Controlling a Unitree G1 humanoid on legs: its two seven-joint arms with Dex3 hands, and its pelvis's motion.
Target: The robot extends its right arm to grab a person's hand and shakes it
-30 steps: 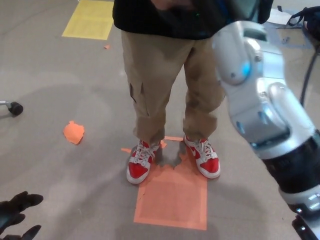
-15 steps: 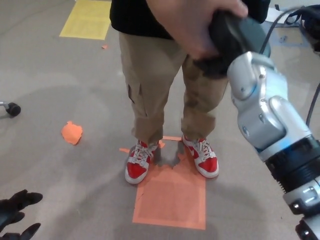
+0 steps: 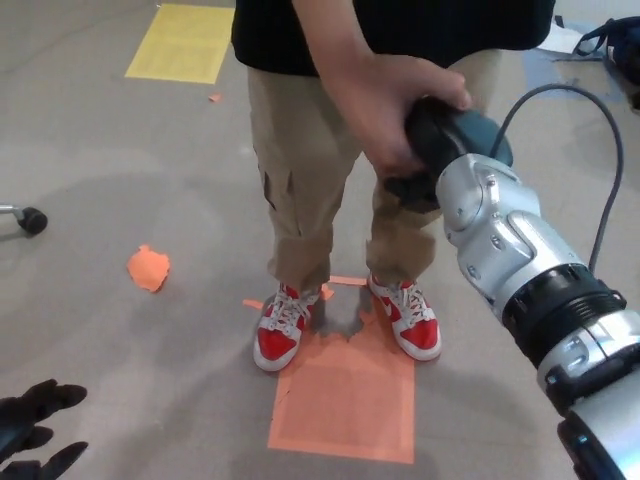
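Black left hand [image 3: 32, 428]: bottom left corner, low over the floor [image 3: 120, 330]; fingers spread, holding nothing.
Castor [image 3: 30, 219]: dark wheel at the left edge, on a grey leg cut off by the frame.
Orange scrap [image 3: 148, 267]: crumpled on the grey floor, well left of the shoes.
Yellow patch [image 3: 183, 40]: flat on the floor, top left, behind the person.
Person [image 3: 320, 150]: standing centre, facing the camera; black top, tan cargo trousers; head out of frame.
Red shoes [image 3: 282, 327]: white laces, toes resting on the top corners of the orange square.
Orange square [image 3: 347, 395]: flat on the floor below the shoes, top edge ragged.
Person's hand [image 3: 385, 110]: centre top, in front of the trousers at thigh height, wrapped over the right hand from above; thumb across its top.
Right hand [image 3: 445, 150]: dark, clasped inside the person's hand and mostly covered by it; closed on the person's hand, a dark finger showing under the palm.
Right arm [image 3: 530, 280]: silver and black, reaching up from the bottom right corner to the clasp.
Cable [image 3: 600, 160]: dark loop arching from the wrist up and over to the right of the arm.
Bag [image 3: 615, 40]: dark shape at the top right edge; details unclear.
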